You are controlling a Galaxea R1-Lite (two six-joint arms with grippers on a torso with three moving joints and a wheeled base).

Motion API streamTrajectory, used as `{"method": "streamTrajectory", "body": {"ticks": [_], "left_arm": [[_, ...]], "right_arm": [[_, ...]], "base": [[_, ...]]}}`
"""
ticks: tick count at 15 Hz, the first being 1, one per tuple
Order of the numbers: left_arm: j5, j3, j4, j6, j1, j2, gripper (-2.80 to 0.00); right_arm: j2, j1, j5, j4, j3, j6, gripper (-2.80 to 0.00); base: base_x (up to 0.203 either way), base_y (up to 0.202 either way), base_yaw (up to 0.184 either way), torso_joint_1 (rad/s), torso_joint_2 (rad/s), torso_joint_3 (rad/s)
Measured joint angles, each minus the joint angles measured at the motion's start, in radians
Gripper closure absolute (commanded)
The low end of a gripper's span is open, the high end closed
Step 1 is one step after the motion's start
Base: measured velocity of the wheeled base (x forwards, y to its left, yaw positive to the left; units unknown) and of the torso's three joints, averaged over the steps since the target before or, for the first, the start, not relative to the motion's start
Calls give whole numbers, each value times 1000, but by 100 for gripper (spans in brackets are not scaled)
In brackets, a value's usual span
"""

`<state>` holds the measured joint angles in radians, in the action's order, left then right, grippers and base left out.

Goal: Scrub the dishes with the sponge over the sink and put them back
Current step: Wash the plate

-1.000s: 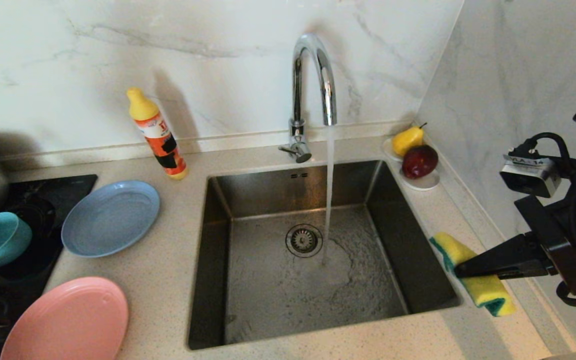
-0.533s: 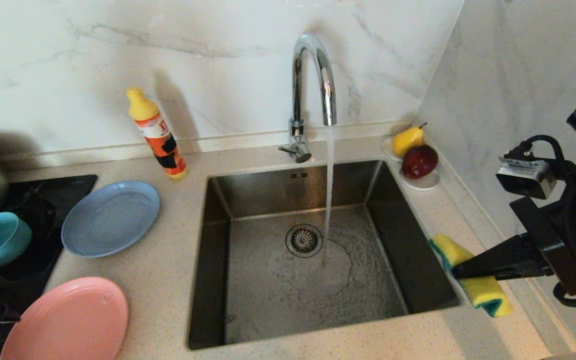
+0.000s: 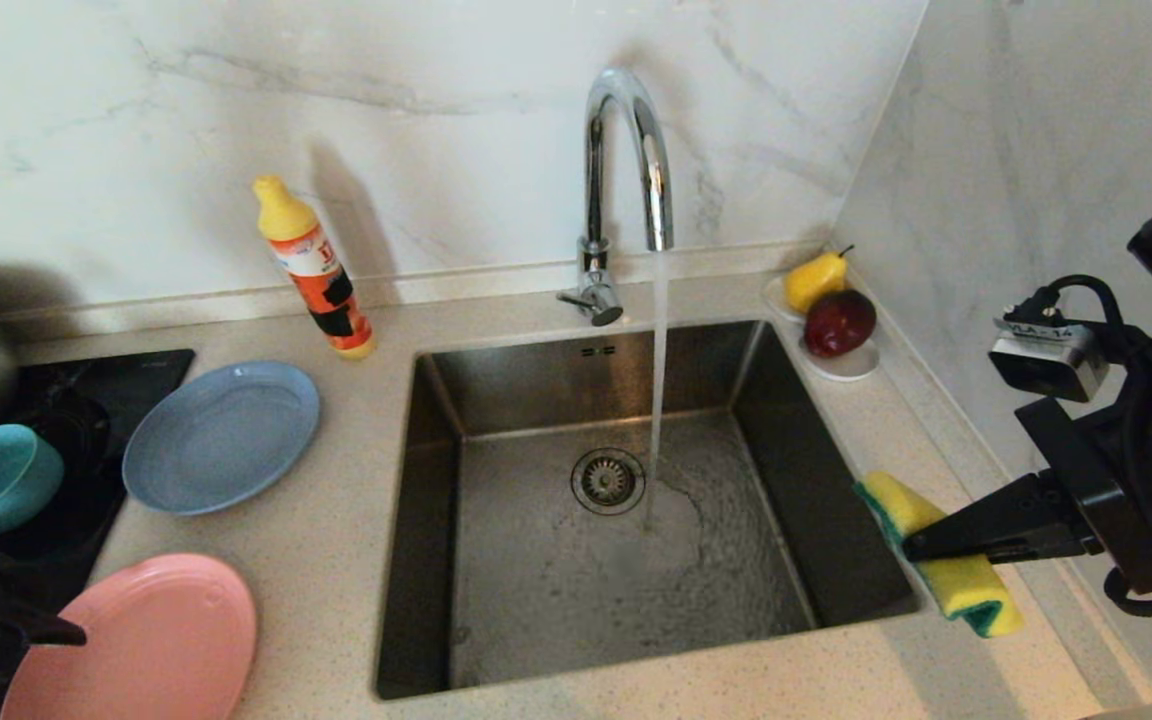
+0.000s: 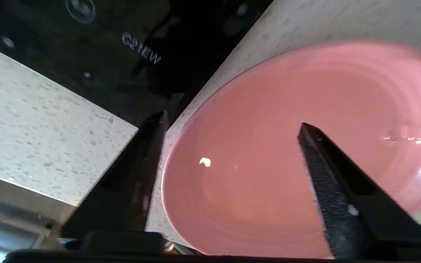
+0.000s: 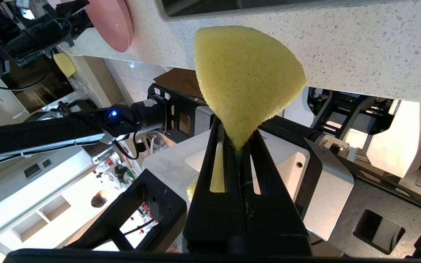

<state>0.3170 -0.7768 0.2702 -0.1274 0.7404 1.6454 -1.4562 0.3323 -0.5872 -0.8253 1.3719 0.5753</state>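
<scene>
Near left: left hand (image 4: 232, 128) spread wide, holding nothing, one finger either side of the rim of the glossy salmon-pink plate (image 4: 269, 153) lying flat on the speckled worktop (image 3: 336, 560). Risk: the lower finger may ride over the thin rim and the plate skate off.

Centre: square brushed-steel sink (image 3: 436, 520), tap running. A wet plate could slip there.

Right: right hand (image 3: 911, 547) clenched on the yellow, green-backed sponge (image 3: 966, 585) at the sink's right edge. The pinch looks narrow, so scrubbing might twist it loose.
</scene>
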Motion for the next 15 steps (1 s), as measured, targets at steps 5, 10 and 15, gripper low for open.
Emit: {"method": "streamTrajectory", "body": {"ticks": [5, 10, 15], "left_arm": [[72, 27, -2, 25, 2, 21, -280], [109, 57, -15, 50, 0, 20, -280], [111, 59, -15, 51, -2, 25, -280]], "right_arm": [[0, 0, 0, -1, 1, 0, 0], [3, 0, 1, 0, -7, 0, 0], [1, -3, 1, 0, -13, 0, 0]], "base": [[0, 0, 0, 0, 0, 0], [0, 0, 0, 0, 0, 0], [0, 0, 0, 0, 0, 0]]}}
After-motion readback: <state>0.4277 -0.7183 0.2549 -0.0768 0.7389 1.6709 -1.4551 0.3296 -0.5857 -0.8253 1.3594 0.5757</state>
